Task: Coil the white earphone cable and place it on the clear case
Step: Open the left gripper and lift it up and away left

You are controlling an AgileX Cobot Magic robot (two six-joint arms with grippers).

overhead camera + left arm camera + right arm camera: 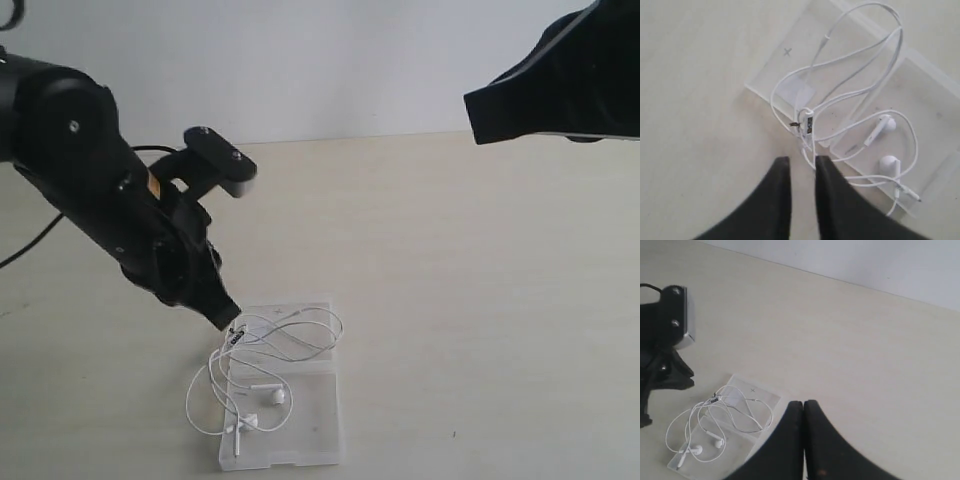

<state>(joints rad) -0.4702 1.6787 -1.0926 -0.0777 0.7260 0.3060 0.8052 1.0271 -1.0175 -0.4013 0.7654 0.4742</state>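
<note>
— Lying in loose loops, the white earphone cable (808,125) sat on the clear case (310,425), with one loop spilling over an edge onto the table (450,300).
— And the earbuds (888,162)?
— Both rested on the half without the white sticker (797,92).
— The left gripper (799,161)?
— Low, just beside the inline remote (236,337) at the case's edge, fingers a slim gap apart. Nothing showed between them, though whether a tip brushed the wire I could not tell.
— The right gripper (803,404)?
— High up, well apart from the case, its fingers pressed together on nothing.
</note>
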